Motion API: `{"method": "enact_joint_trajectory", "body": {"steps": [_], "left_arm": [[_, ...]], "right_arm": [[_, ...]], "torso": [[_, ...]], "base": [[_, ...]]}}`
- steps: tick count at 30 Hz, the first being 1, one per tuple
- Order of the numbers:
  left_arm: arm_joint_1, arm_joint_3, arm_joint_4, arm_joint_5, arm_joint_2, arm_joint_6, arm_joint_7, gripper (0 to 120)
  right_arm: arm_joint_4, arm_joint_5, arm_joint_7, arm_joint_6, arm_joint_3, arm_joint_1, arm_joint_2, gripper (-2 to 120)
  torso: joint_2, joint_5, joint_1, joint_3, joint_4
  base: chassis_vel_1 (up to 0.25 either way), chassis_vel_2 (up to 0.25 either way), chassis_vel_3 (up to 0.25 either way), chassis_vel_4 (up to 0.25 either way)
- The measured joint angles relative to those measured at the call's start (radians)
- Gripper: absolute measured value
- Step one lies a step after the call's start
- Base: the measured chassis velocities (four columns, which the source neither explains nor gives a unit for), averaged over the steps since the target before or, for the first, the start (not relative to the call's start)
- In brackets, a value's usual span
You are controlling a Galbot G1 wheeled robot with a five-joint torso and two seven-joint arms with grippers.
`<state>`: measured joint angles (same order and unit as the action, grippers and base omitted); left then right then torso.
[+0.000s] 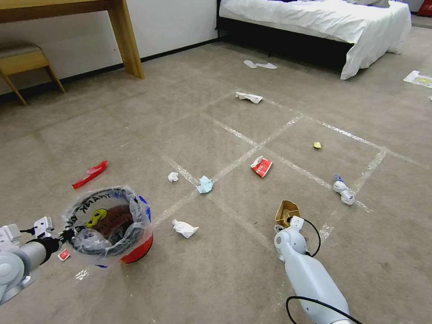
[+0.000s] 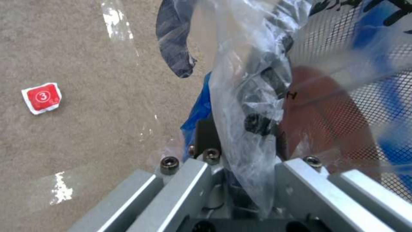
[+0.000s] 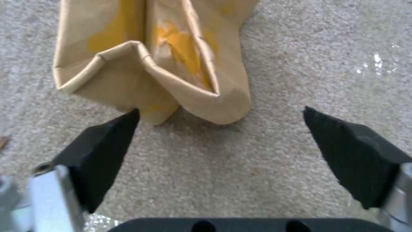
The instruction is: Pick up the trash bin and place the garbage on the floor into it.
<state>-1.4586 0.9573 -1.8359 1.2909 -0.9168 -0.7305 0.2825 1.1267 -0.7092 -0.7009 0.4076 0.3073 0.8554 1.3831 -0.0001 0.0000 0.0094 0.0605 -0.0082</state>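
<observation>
Meanwhile, left end effector (image 1: 67, 235) grips bag-lined trash bin (image 1: 110, 225).

A bedroom floor (image 1: 135, 135) of beige-grey short carpet, crossed by a grid of shiny clear tape lines (image 1: 252, 150), runs back to a white wall (image 1: 171, 22) with a dark skirting. A light wooden desk (image 1: 121, 31) and stool (image 1: 22, 63) stand at left, near a bed (image 1: 324, 22) draped in white bedding.
</observation>
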Motion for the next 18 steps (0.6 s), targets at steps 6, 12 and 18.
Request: {"method": "enact_joint_trajectory", "body": {"steps": [6,12,18], "left_arm": [[-0.004,0.001,0.002,-0.003,0.000,0.004,-0.002,0],[-0.005,0.002,0.005,-0.008,0.000,0.006,-0.003,0],[-0.009,0.001,0.005,-0.009,0.000,0.007,-0.004,0]], "right_arm": [[-0.007,0.017,0.007,-0.014,-0.006,-0.004,0.000,81],[-0.007,0.025,0.014,-0.020,-0.008,-0.006,-0.005,59],[-0.036,0.030,0.025,-0.025,-0.012,-0.022,-0.005,50]], "torso": [[0.000,0.0000,0.000,0.000,0.0000],[0.000,-0.0001,0.000,0.000,0.0000],[0.000,0.0000,0.000,0.000,0.0000]], "base": [[0.000,0.000,0.000,0.000],[0.000,0.000,0.000,0.000],[0.000,0.000,0.000,0.000]]}}
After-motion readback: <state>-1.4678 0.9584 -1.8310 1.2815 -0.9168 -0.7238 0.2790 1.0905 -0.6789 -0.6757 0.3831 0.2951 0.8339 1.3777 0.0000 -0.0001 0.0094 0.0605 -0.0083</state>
